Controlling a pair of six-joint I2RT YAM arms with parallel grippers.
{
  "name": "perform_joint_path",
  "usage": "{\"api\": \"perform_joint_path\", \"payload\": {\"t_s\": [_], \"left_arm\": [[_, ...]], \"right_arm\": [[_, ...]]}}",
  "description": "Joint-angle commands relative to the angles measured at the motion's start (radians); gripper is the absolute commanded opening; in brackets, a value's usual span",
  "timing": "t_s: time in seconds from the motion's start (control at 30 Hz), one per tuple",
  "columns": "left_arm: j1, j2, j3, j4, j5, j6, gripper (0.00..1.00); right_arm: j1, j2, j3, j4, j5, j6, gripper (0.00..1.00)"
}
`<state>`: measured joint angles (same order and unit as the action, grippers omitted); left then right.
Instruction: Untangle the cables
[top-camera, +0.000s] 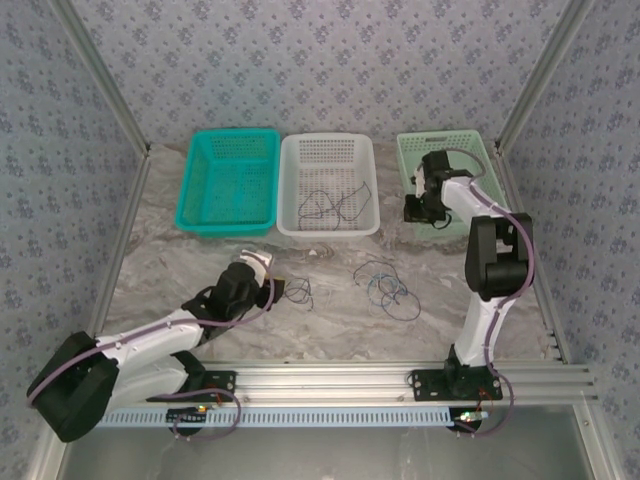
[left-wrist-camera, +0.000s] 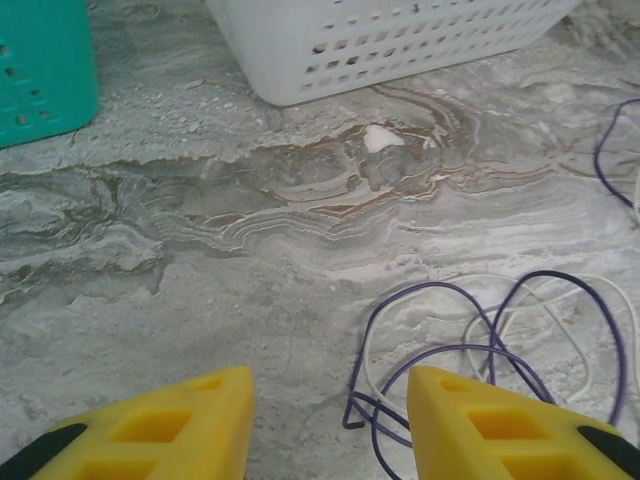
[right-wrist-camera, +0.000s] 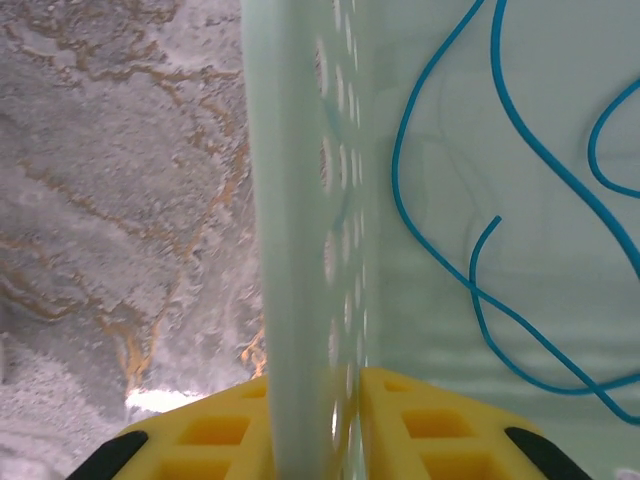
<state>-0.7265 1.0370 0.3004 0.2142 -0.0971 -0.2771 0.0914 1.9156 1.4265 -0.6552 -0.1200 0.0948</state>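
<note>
A tangle of thin cables lies on the marble table, and a smaller loop lies just right of my left gripper. In the left wrist view, a purple cable and a whitish cable loop beside the right yellow finger. The left gripper is open over bare marble. My right gripper sits at the green basket's near left corner. Its jaws are partly open around the basket wall. A blue cable lies inside.
A white basket at the back middle holds dark cables; its wall is ahead of the left gripper. A teal basket stands to its left. Metal frame rails border the table.
</note>
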Motion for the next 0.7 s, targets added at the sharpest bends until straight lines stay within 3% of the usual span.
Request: {"api": "perform_joint_path", "payload": {"t_s": [0.0,0.07,0.13,0.23,0.33,0.53,0.67], "left_arm": [[0.001,-0.029,0.029,-0.007,0.059,0.032,0.48],[-0.003,-0.031,0.035,-0.005,0.095,0.051,0.49],[-0.009,-0.024,0.047,-0.014,0.133,0.078,0.52],[-0.021,-0.003,0.077,-0.045,0.182,0.12,0.55],[-0.033,0.033,0.107,-0.061,0.233,0.154,0.58],[-0.052,0.131,0.164,-0.066,0.302,0.188,0.59],[-0.057,0.227,0.228,-0.123,0.33,0.206,0.55]], "right_arm": [[0.033,-0.067,-0.022,0.012,-0.012,0.072,0.26],[0.053,-0.084,-0.024,0.008,0.003,0.092,0.28],[0.059,-0.097,-0.022,0.002,0.021,0.107,0.4],[0.052,-0.116,-0.023,-0.009,0.04,0.118,0.44],[0.053,-0.165,-0.045,-0.004,0.05,0.127,0.57],[0.074,-0.324,-0.121,0.029,0.065,0.151,0.69],[0.106,-0.444,-0.202,0.049,0.085,0.156,0.71]]}}
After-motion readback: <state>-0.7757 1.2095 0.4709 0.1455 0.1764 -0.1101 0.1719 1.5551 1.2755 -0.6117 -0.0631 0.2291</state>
